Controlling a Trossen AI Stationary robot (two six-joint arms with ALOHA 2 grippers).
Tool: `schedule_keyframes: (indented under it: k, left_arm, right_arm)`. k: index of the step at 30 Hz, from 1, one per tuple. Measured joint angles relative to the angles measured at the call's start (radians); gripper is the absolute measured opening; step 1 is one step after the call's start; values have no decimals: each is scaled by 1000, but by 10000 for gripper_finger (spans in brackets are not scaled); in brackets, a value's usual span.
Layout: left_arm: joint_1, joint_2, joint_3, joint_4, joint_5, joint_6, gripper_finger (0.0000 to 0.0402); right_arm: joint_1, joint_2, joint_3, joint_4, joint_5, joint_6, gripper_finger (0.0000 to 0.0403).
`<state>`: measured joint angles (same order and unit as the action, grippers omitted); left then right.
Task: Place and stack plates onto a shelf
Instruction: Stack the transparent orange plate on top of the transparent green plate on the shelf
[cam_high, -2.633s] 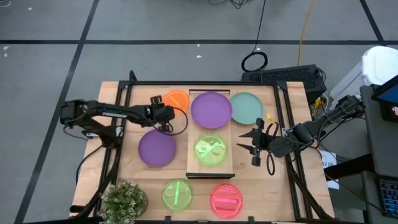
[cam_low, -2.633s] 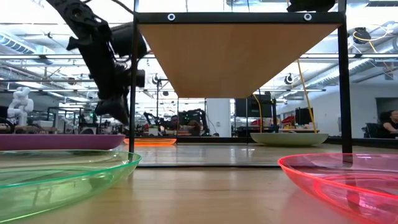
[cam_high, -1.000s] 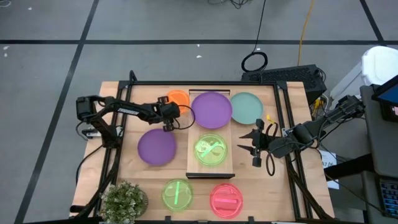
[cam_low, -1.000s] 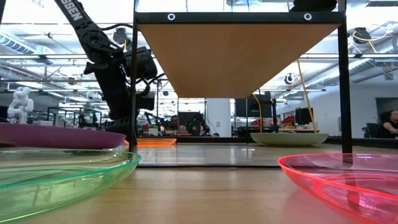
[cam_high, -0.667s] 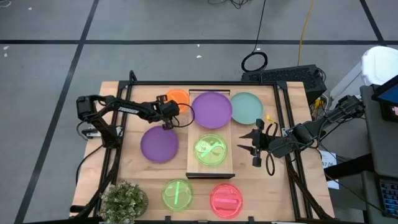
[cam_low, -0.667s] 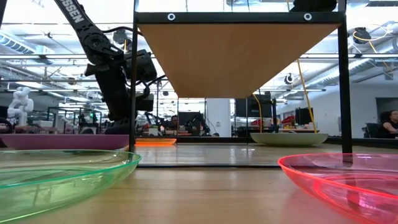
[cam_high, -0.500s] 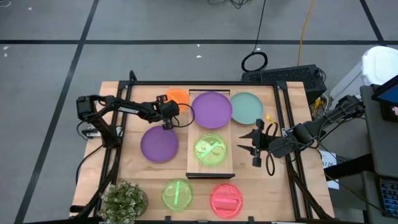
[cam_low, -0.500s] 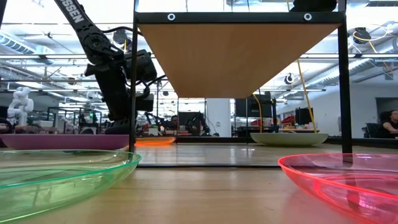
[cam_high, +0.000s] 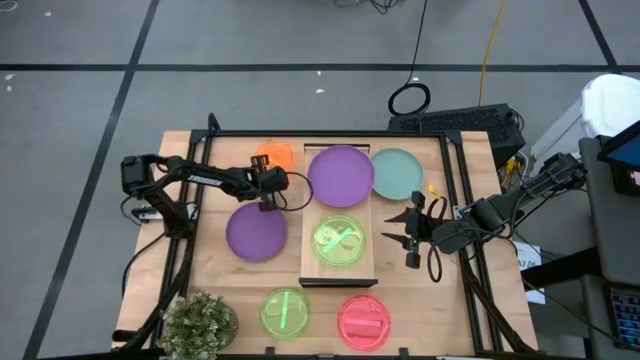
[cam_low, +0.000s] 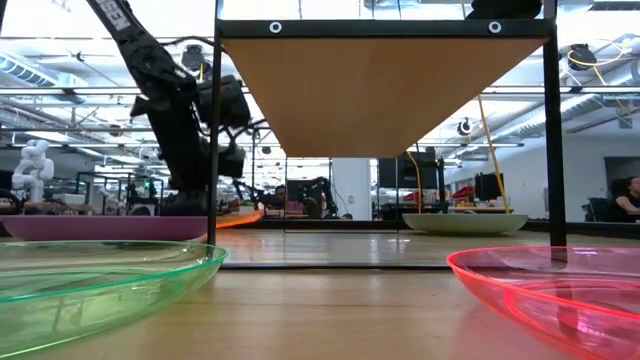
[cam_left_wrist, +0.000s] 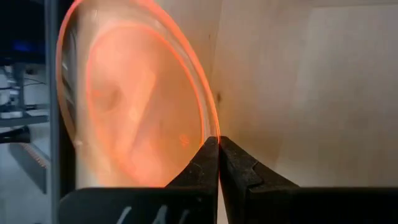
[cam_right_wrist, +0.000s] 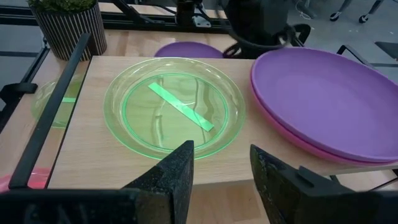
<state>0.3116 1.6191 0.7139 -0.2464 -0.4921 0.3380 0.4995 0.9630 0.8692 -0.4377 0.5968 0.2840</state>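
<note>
The small orange plate (cam_high: 272, 156) lies at the table's far left, tilted in the low view (cam_low: 240, 217). My left gripper (cam_high: 268, 183) is shut on it. On the raised wooden shelf (cam_high: 312, 215) rest a large purple plate (cam_high: 340, 175) and a translucent green plate (cam_high: 338, 242). Another purple plate (cam_high: 252, 235) lies flat on the table left of the shelf. My right gripper (cam_high: 400, 228) waits open just right of the shelf, with nothing between its fingers (cam_right_wrist: 221, 165). My left gripper pinches the orange plate's rim (cam_left_wrist: 211, 127) between its two fingertips, on the side toward the table's near edge (cam_high: 270, 171). The fingers come from above, pointing down. The plate sits tilted, one side raised and the rest low over the table.
A teal plate (cam_high: 397, 173) lies at the far right. A green plate (cam_high: 284, 312) and a pink-red plate (cam_high: 361, 320) lie near the front edge. A potted plant (cam_high: 200, 325) stands at the near left corner. Dark frame posts (cam_low: 553, 130) hold up the shelf.
My left gripper has shut on the orange plate's rim. The plate has slid a little toward the table's left edge and now sits tilted. The purple plate on the table, tilted a second ago, has settled flat.
</note>
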Motion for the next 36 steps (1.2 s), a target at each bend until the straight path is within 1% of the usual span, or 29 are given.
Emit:
schedule_keyframes:
  k: [5, 9, 13, 16, 23, 28, 32, 34, 36]
  left_arm:
    - [-58, -87, 35, -96, -57, -50, 2]
    - [-87, -168, 64, -221, -62, -132, 2]
    - [-119, -255, 67, -296, -61, -200, 2]
    - [-166, -328, 67, -336, -58, -222, 1]
    - [-315, -525, 68, -327, -58, -200, 1]
    - [-407, -617, 68, -283, -59, -190, 1]
    - [-475, -642, 68, -213, -59, -151, 1]
    - [-504, -640, 68, -165, -59, -116, 1]
    - [-532, -639, 67, -121, -60, -79, 1]
  right_arm:
    - [0, 0, 0, 2, 0, 0, 141]
    - [0, 0, 0, 9, 0, 0, 141]
    - [0, 0, 0, 15, 0, 3, 141]
    - [0, 0, -1, 17, -1, 3, 141]
    - [-1, 0, -1, 15, 0, -8, 141]
    - [-3, 0, -1, 8, 19, -11, 141]
    - [-10, 5, -17, 24, 142, -14, 141]
    - [-29, 7, -58, 59, 203, -29, 138]
    - [-65, 8, -111, 132, 229, -53, 128]
